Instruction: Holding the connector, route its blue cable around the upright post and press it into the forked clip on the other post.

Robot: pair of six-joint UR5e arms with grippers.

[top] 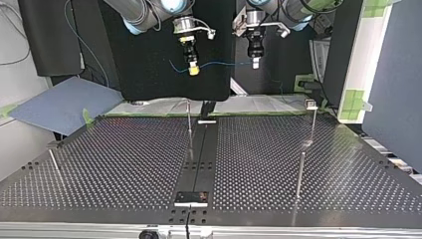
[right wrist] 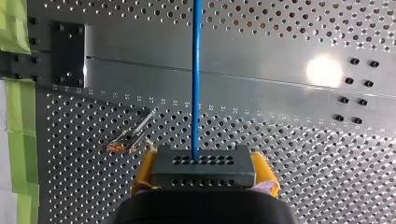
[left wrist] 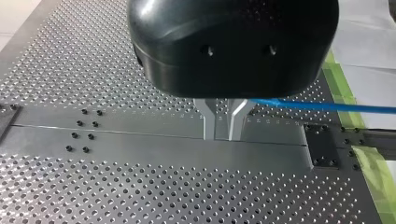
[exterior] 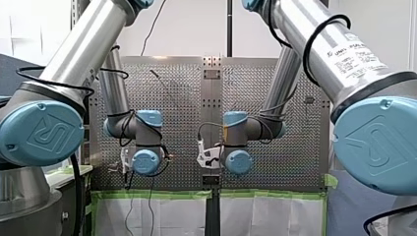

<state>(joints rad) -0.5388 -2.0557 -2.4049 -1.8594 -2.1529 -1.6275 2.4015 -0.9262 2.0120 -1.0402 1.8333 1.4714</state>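
Judging by how things lie, only the grasp is done: the connector [right wrist: 203, 167] is gripped between the right fingers [right wrist: 266, 175], the cable [top: 224, 63] is pinched in the closed left fingers [left wrist: 208, 121], and both are held in the air. The cable is not yet routed around the post [top: 189, 124] nor pressed into the clip [top: 311, 104]

L gripper [top: 255, 63] to R gripper [top: 193, 69]: cable [top: 224, 63] strung over table [top: 124, 164].

Bright, even room light all round. A hot round glare spot burns on the perforated table [right wrist: 280, 93] in the right wrist view. In the top view its far edge is lined with green tape against pale sheets.
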